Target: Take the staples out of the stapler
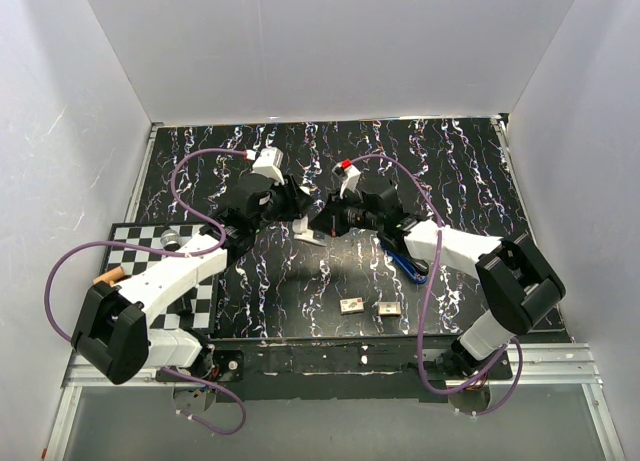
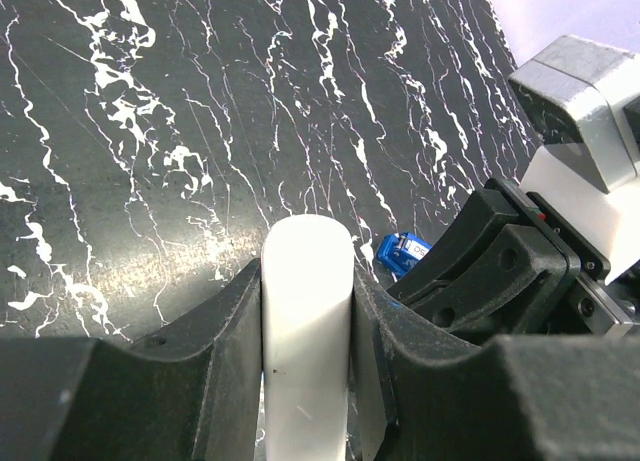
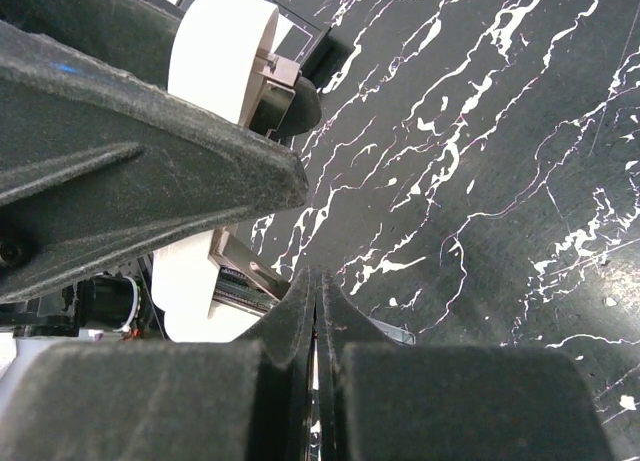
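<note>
Left wrist view shows your left fingers (image 2: pixel 225 331) clenched on the white stapler (image 2: pixel 305 311), one pad on each side of its rounded body, which stands up between them above the black marbled tabletop (image 2: pixel 150 131). Just past the stapler, to the right of the frame, you can see a small blue object (image 2: pixel 402 253) lying on the tabletop, with the black body of the other arm filling the right edge. In the right wrist view your right fingers (image 3: pixel 290 326) are pressed flat together with nothing visible between them. Their tips sit just beside the stapler's open metal channel (image 3: pixel 245 276) at lower left of the frame, though you cannot tell whether they touch it. The white stapler body rises toward the upper left, behind the left arm's dark finger. From the top external view the two arms meet at the middle of the tabletop, with the stapler (image 1: pixel 305 229) between them. Two small tan boxes (image 1: pixel 351 305) lie side by side lower in the frame, and a checkered mat (image 1: pixel 135 243) lies at the left.
</note>
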{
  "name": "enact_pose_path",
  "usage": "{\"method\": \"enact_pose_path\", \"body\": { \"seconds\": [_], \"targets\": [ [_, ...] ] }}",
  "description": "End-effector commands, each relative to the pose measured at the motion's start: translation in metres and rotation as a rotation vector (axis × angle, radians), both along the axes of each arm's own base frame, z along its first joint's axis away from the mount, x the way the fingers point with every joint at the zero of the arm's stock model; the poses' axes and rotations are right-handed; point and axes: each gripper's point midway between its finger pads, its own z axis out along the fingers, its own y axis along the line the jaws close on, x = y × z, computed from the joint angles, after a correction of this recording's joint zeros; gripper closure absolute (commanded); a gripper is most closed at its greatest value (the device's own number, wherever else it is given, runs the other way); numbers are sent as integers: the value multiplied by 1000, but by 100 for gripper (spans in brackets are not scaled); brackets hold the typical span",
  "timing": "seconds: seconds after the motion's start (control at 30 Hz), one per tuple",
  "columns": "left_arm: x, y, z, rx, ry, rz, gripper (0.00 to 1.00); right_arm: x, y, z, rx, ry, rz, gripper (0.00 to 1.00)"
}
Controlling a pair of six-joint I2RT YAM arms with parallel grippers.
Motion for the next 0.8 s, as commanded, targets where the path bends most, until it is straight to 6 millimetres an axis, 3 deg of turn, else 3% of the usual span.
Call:
{"method": "enact_pose_path", "body": {
  "seconds": [0.0, 0.3, 0.77],
  "targets": [
    [24, 6, 40, -69, -130, 91, 100, -26, 10, -11, 30, 68, 85, 99],
    [31, 7, 40, -71, -138, 117, 100, -36, 15, -20, 48, 109, 110, 99],
    [40, 4, 31, -47, -133, 130, 100, -49, 23, -17, 82, 132, 157, 99]
  ]
}}
